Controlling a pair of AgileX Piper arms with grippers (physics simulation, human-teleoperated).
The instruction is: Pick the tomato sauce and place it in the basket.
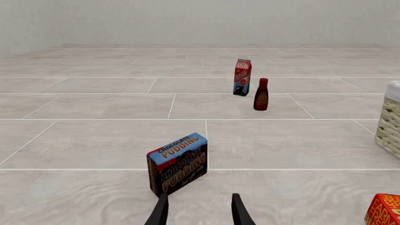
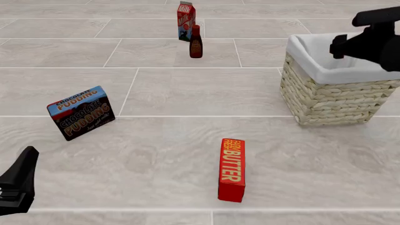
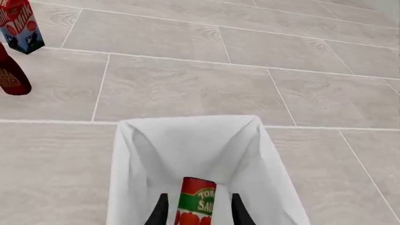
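Right claw (image 3: 196,211) is open above the tomato sauce (image 3: 196,201), which is down in the basket (image 3: 200,140) at lower centre of the wrist frame. Letting go off-centre could have bounced it off the rim. Left claw (image 1: 198,211) sits open.

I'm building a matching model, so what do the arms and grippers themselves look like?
Both are plain matte black, with no markings or cables visible. The left gripper and right gripper each show two slim tapered black fingers. From the front, the right arm looks chunky and rounded.
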